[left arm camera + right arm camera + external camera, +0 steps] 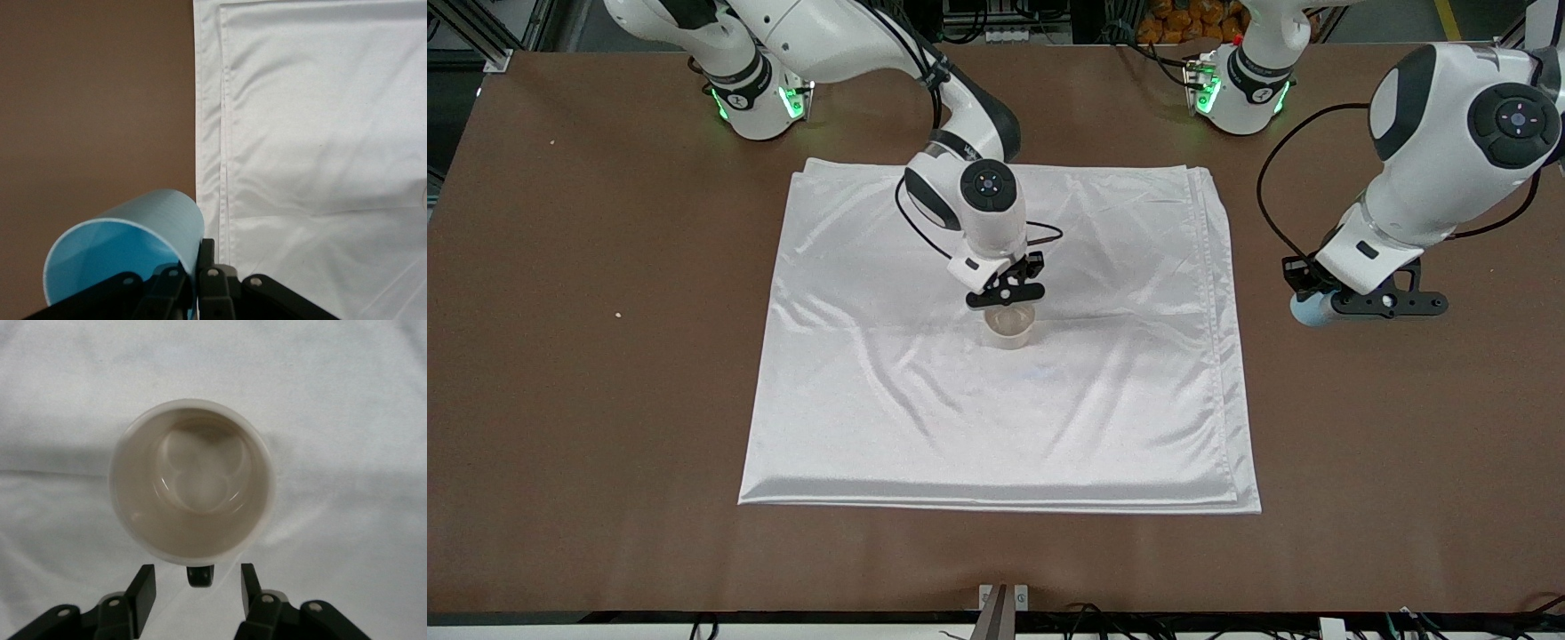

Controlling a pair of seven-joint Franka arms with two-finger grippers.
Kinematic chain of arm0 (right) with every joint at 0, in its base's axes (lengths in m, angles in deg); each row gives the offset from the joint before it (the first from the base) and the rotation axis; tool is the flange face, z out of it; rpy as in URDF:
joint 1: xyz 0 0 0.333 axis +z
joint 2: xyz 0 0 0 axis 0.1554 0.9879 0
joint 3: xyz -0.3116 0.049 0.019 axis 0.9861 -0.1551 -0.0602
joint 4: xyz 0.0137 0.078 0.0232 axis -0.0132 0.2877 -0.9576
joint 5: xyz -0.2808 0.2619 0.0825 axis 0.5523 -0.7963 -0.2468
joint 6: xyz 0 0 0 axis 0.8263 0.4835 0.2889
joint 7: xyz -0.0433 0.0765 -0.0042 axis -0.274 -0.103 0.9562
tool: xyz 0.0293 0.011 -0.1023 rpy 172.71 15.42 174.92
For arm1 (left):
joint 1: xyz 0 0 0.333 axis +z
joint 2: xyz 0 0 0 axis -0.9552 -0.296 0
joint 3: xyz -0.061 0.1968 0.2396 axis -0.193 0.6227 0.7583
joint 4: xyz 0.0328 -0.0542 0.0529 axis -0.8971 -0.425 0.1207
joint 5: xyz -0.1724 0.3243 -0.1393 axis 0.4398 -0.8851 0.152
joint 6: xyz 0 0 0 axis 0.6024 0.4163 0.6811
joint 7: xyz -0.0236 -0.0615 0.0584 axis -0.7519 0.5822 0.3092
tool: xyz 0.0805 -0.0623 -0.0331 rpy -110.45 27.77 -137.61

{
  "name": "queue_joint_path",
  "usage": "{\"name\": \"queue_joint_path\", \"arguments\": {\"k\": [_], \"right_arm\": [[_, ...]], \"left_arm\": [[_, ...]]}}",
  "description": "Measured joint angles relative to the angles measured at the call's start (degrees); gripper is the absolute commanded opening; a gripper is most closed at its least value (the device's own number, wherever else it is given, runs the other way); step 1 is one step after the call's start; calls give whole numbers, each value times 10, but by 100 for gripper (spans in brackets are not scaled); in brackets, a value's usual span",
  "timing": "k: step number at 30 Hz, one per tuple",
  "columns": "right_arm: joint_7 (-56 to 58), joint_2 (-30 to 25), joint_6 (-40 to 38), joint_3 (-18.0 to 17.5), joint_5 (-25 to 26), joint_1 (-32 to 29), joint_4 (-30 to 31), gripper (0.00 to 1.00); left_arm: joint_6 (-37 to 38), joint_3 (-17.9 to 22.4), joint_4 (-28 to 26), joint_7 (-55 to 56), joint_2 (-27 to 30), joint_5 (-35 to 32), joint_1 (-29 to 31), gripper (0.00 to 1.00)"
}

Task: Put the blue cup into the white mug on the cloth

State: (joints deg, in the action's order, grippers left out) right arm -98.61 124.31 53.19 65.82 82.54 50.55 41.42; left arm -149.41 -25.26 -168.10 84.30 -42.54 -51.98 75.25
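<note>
The white mug (1009, 329) stands upright near the middle of the cloth (1120, 391). In the right wrist view the mug (192, 480) shows its cream inside and its small dark handle (200, 575). My right gripper (1005, 298) hangs just above the mug. It is open (198, 587), one finger on each side of the handle, touching nothing. My left gripper (1319, 300) is shut on the wall of the blue cup (1305, 311) over bare table beside the cloth, toward the left arm's end. The cup (133, 233) is tilted in the gripper (193, 275).
The brown table (605, 400) lies bare around the cloth. The cloth's layered edge (223, 133) runs close beside the held cup. A small metal bracket (1003, 597) sits at the table edge nearest the front camera.
</note>
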Motion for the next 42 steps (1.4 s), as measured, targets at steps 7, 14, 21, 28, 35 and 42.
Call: {"name": "queue_joint_path", "arguments": {"k": [7, 14, 21, 28, 35, 42], "right_arm": [[-6, -40, -104, 4, 0, -19, -40, 100], [-6, -113, -189, 4, 0, -49, -59, 100], [-4, -168, -233, 4, 0, -90, -60, 100], [40, -207, -264, 5, 4, -133, -60, 100], [148, -242, -301, 6, 4, -198, -60, 100], [250, -269, -350, 7, 4, -271, -60, 100]], "left_arm": [[0, -35, 0, 42, -3, 0, -1, 0], [-1, -80, 2, 97, -15, 0, -4, 0], [-1, -113, 15, 169, -43, -10, -31, 0], [-2, -116, 53, 273, -93, -26, -101, 0], [-3, -117, 104, 362, -153, -43, -167, 0], [-3, -116, 144, 414, -202, -60, -205, 0]]}}
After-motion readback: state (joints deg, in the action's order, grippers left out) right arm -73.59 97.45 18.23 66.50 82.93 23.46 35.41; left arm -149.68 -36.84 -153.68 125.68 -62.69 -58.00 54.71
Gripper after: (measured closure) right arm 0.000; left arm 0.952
